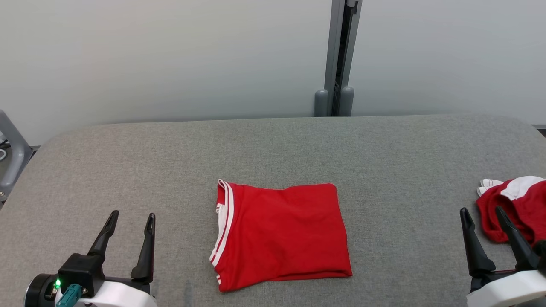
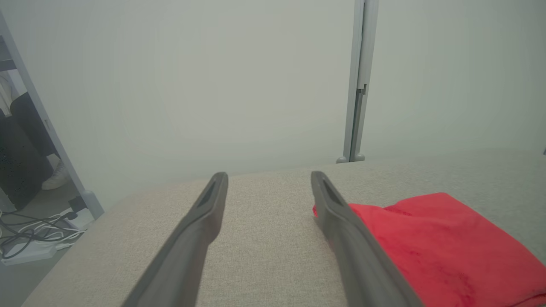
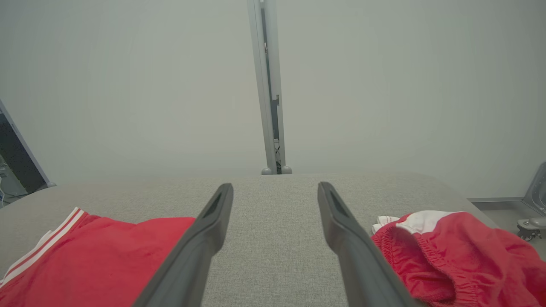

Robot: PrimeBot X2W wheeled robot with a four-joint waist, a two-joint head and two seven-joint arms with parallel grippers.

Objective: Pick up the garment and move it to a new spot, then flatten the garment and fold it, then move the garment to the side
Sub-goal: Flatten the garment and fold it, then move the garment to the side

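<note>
The left claw (image 1: 132, 215) sits at the near left, its fingers spread as wide as they go, holding nothing and touching no cloth. The right claw (image 1: 481, 209), at the near right, is just as wide and just as empty. Between them, a little forward of both sets of tips, the folded garment (image 1: 281, 234) lies flat on the table (image 1: 273, 145). It is to the right of the left claw and to the left of the right claw. The gap on the left is smaller, so the left arm looks the nearer. Its white-striped edge faces the left claw, and it reads as nearly square, slightly longer across. Just beyond the right claw's outer finger lies a crumpled garment (image 1: 518, 209), well apart from the folded one. Folding looks done, so I judge that only the move aside remains.
</note>
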